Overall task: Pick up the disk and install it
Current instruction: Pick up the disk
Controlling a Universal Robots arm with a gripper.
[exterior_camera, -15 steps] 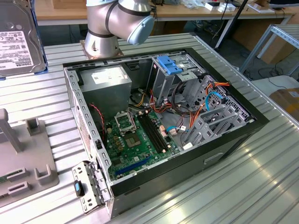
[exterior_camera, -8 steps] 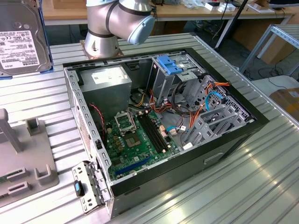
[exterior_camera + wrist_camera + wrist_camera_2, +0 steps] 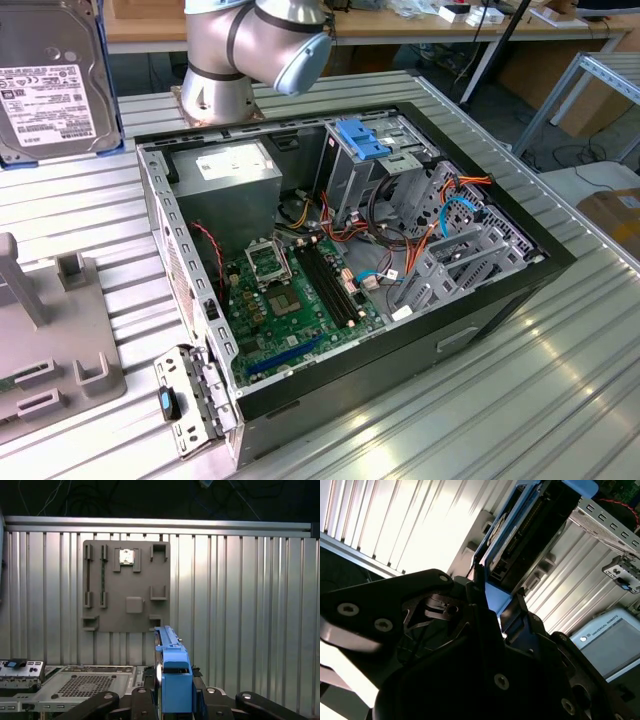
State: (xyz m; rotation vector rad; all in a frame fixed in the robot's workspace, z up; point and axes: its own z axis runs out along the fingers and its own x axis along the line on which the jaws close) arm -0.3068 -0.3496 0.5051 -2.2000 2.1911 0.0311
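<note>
Holds the disk (image 3: 530,527) in the tool (image 3: 499,587), clenched across the blue carrier end with a dark finger (image 3: 479,592) pressed on each side. Keeps it raised off the bench (image 3: 250,605) and outside the open computer case (image 3: 520,270), not yet installed.

In the second wrist view:
- Looks along the disk from close by, a dark slab between blue rails.
- Takes in a corner of the case's metal frame (image 3: 607,522).
- Catches a light-blue-framed screen unit (image 3: 615,640) beyond it.

In the first wrist view:
- Meets the disk (image 3: 175,680) edge-on, a narrow blue rail rising from between the tool's fingers, over the ribbed bench.
- Adds a grey fixture board (image 3: 125,587) lying flat on the bench, with slots and brackets, one of them holding a small silvery square part (image 3: 126,556).
- Shows the case's perforated panel (image 3: 85,682) just beside the tool.

In the exterior view:
- Brings the disk's (image 3: 50,85) labelled face close to the camera at the exterior view's far left, upright, with a blue rail down one side.
- Opens up the case interior: green motherboard (image 3: 295,300), grey power supply (image 3: 225,170), a metal drive cage with a ribbed blue latch (image 3: 362,137), and orange and blue cables (image 3: 450,215).
- Places the arm's grey joint (image 3: 255,45) behind the case.
</note>
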